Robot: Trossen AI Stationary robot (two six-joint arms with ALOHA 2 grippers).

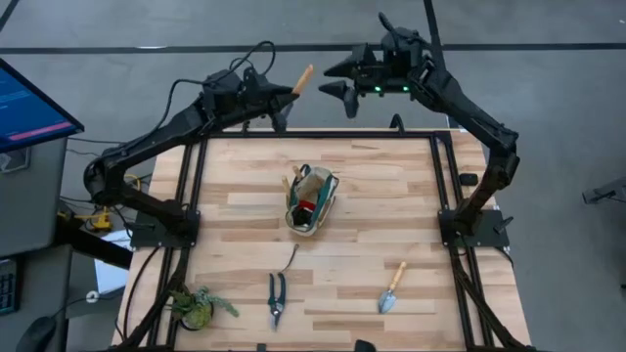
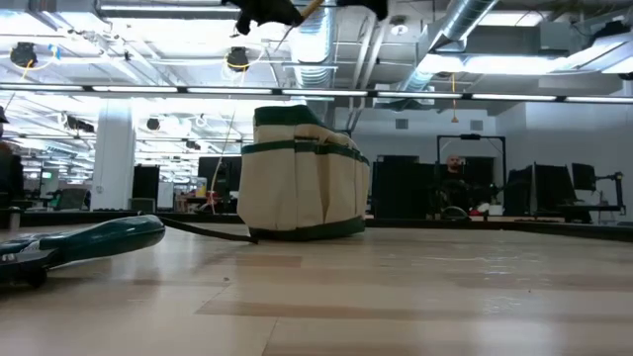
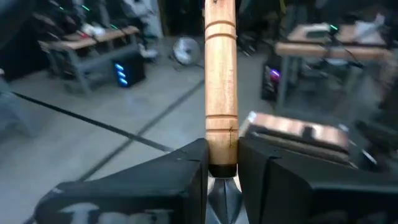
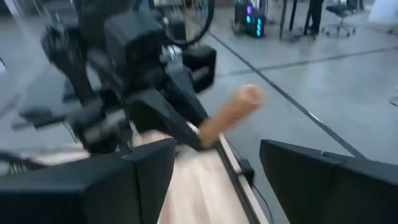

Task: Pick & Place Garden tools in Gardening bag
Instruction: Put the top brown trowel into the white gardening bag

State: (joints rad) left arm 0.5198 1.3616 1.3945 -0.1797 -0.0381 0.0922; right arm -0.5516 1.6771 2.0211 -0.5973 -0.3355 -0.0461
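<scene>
My left gripper (image 1: 284,101) is raised over the table's far edge, shut on a wooden-handled garden tool (image 1: 304,78); its blade end shows below the fingers. My right gripper (image 1: 342,93) is open and empty, close beside it on the right, and sees the handle (image 4: 231,119). The cream gardening bag (image 1: 311,200) with green trim stands on its base mid-table, with tools inside. Black pruning shears (image 1: 277,296), a wooden-handled trowel (image 1: 392,287) and a thin dark strap lie flat nearer the front. My left gripper pinches the tool between its two fingers at the handle's lower end (image 3: 221,163), where the wood meets the metal neck (image 3: 224,196). The tool lies across the fingers, the handle (image 3: 221,81) sticking out past the fingertips. It is lifted clear of the table.
A leafy green plant clump (image 1: 196,305) lies at the front left corner. The black frame rail (image 1: 323,135) runs along the far edge under both grippers. Bare wood lies around the bag. A monitor (image 1: 29,103) stands off the table's left. A person (image 2: 453,183) sits in the room behind.
</scene>
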